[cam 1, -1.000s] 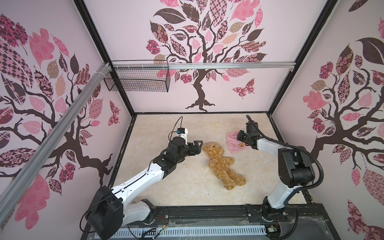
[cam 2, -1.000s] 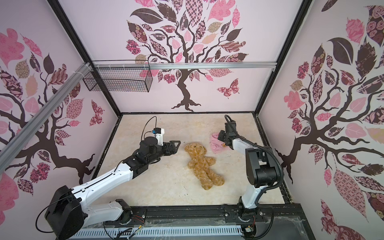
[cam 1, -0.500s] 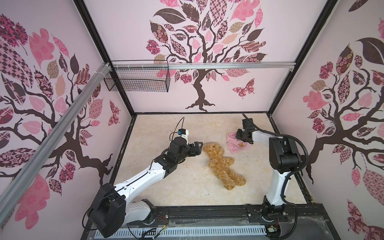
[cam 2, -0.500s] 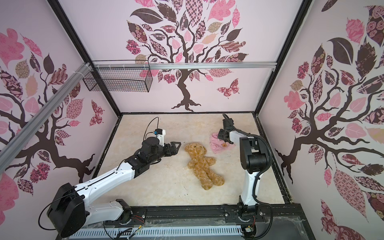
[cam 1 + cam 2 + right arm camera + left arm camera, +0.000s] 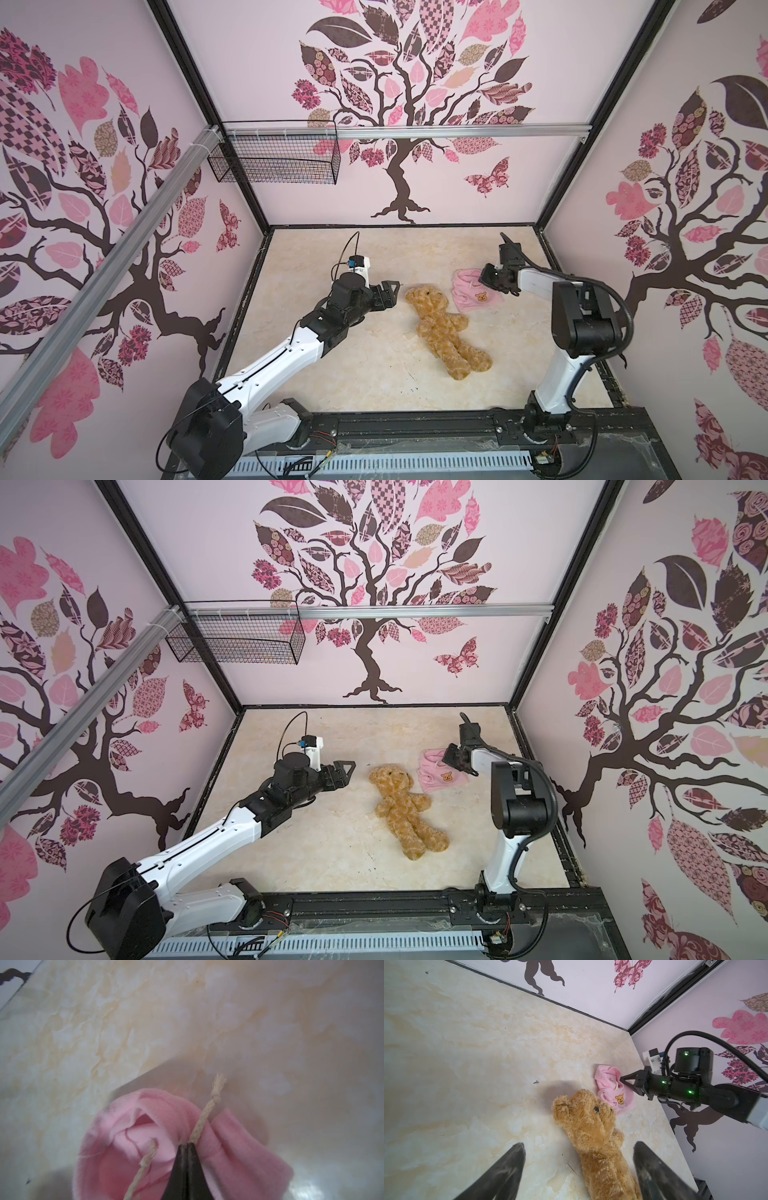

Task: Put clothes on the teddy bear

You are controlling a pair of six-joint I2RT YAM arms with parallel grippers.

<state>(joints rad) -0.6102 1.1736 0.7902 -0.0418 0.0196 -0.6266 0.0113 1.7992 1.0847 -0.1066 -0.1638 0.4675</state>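
Bear (image 5: 440, 328) (image 5: 405, 808) lies flat and undressed on table (image 5: 332, 374). Its long axis runs diagonal: legs toward the robot's base and right, head at the far end, toward the left.

Left gripper (image 5: 390, 293) (image 5: 348, 774) hovers near the bear's head on the robot's left, not touching. Jaws are wide apart and empty, aimed at the head. In the left wrist view the bear (image 5: 591, 1132) shows between the two fingers (image 5: 508, 1167).

Shirt (image 5: 471, 291) (image 5: 436, 777) (image 5: 610, 1088) sits crumpled just beside the bear's head, on the right and slightly farther back. Both top views show a thin gap.

Right gripper (image 5: 484, 276) (image 5: 620, 1080) (image 5: 188, 1145) is at the shirt's edge away from the bear. Jaws are together, pinching a thin fold of shirt (image 5: 166, 1147) at the base of the cord (image 5: 204, 1118).

Judgement: from that pinch the bear's head lies to the left and a bit nearer, so the shirt likely goes on from the head end, down the long axis. Right arm is nearer the shirt, left arm nearer the head. Can't tell which way the shirt opening faces.
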